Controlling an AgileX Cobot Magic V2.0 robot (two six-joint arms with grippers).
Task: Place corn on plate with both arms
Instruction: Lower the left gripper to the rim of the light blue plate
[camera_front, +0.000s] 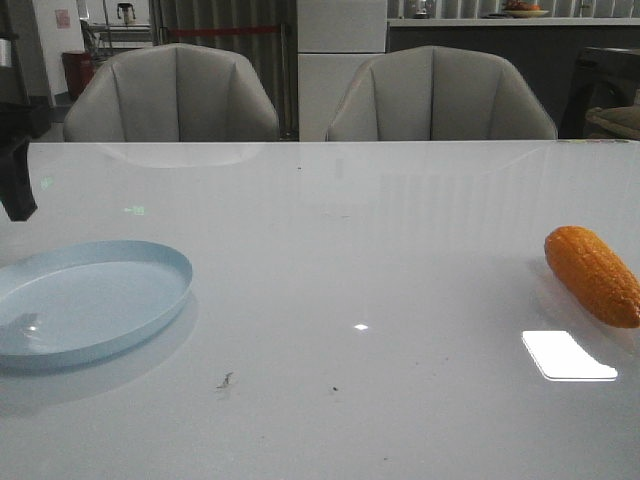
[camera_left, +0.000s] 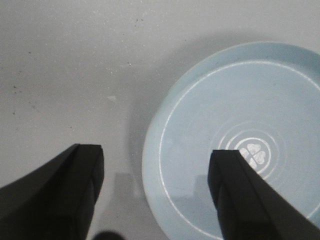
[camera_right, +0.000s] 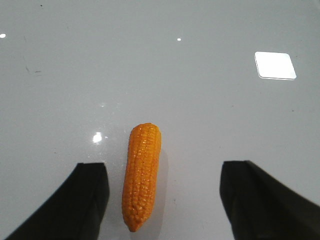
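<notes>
The orange corn (camera_front: 592, 274) lies on the white table at the far right of the front view. The pale blue plate (camera_front: 150, 262) sits at the near left. In the right wrist view the corn (camera_right: 142, 175) lies lengthwise between my right gripper's (camera_right: 165, 172) open fingers, nearer one of them, untouched. In the left wrist view my left gripper (camera_left: 157, 160) is open and empty above the plate's rim (camera_left: 152, 150), one finger over the plate, the other over bare table. Neither gripper shows in the front view, apart from a dark arm part (camera_front: 15, 185) at the left edge.
Two grey chairs (camera_front: 175, 95) stand behind the table's far edge. A bright light reflection (camera_front: 567, 355) lies on the table close to the corn. Small dark specks (camera_front: 225, 380) mark the table near the front.
</notes>
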